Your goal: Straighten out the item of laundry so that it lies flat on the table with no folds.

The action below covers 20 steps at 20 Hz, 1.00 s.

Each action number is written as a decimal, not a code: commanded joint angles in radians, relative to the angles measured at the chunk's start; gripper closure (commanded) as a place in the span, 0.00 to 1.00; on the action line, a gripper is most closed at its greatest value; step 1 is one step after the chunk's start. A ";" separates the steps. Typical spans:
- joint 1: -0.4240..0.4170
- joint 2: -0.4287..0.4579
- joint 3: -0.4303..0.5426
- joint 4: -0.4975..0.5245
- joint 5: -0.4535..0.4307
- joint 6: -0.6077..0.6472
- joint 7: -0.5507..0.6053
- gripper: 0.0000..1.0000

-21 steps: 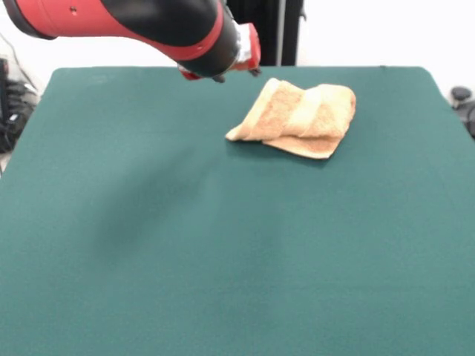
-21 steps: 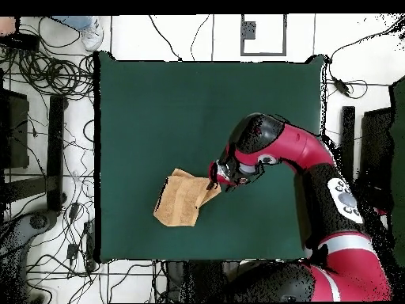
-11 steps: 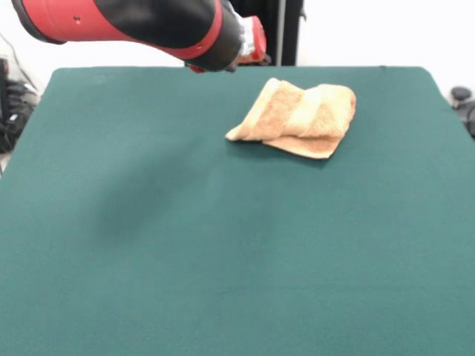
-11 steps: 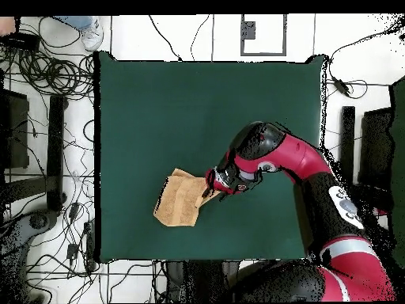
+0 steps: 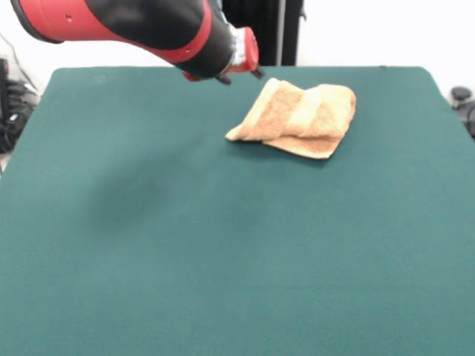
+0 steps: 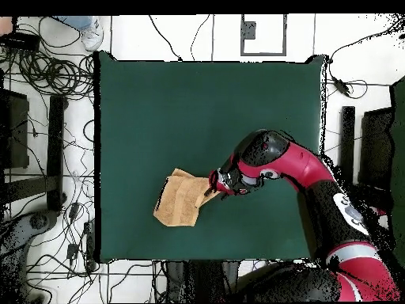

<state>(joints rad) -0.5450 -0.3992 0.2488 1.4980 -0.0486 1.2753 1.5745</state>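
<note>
folded tan-orange hand towel (image 5: 300,119) on green table (image 5: 223,245).
gripper (image 5: 241,73) just beside its edge; jaw state cannot be told.

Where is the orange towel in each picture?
Front view: the towel lies folded on the green table, upper right of middle, just right of the gripper.
Overhead view: the towel lies lower left of middle, just left of the gripper.
Shared landmark: the gripper beside it.
</note>
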 commanded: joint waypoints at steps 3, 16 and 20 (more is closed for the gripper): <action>0.028 0.006 0.108 0.156 0.022 -0.267 0.022 0.00; 0.022 -0.037 0.100 0.216 0.007 -0.345 0.013 0.00; 0.017 -0.028 0.102 0.201 0.009 -0.323 0.003 0.00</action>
<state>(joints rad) -0.5448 -0.4545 0.2491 1.6129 -0.0484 0.9908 1.5745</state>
